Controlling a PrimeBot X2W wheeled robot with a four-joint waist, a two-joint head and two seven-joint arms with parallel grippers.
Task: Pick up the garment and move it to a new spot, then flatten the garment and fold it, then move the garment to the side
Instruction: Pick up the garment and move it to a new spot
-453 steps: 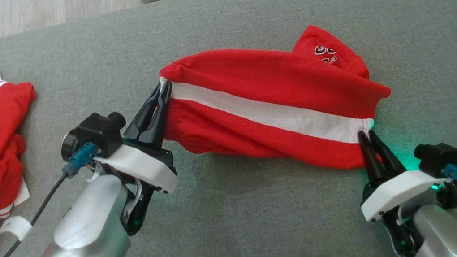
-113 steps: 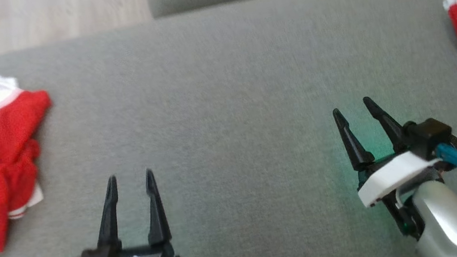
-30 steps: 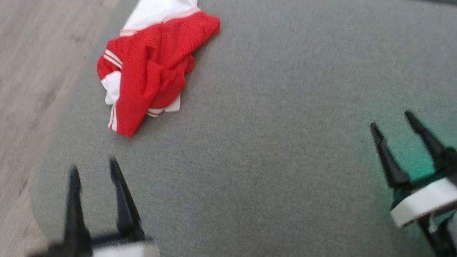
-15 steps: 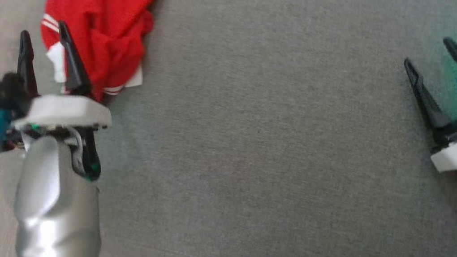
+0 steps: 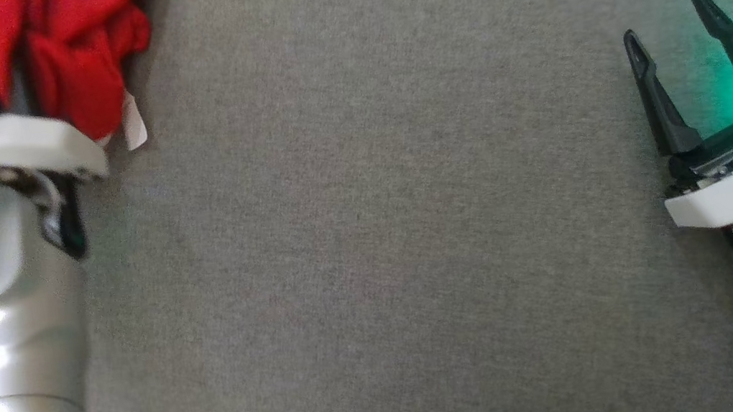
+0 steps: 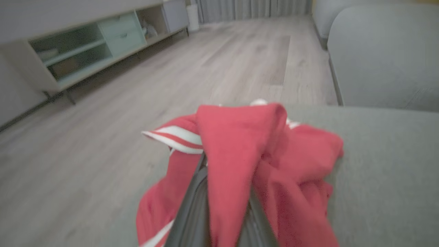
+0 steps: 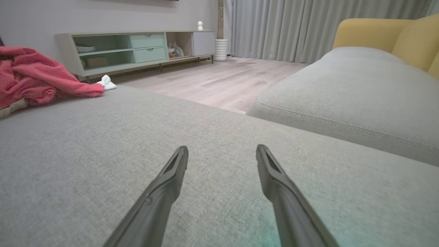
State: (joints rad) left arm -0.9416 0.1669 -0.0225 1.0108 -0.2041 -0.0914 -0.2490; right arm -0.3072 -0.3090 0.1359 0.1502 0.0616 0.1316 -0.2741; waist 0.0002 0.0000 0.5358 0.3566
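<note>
Now left gripper (image 6: 224,181) tight on garment (image 6: 301,151)

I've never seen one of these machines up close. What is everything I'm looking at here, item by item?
garment: one, red with white stripes, crumpled near the left edge of the sofa seat
sofa seat: one, grey, beneath both pincers
second seat: one, grey, beyond the first
yellow back: one, yellow, behind the second seat
floor: one, pale wood, around the seats
cabinet: one, pale with mint-green drawers, along the far wall
curtains: one set, grey, at the far end of the room
left pincer: one, dark, shut on a fold of the garment
right pincer: one, dark, open over bare seat
</note>
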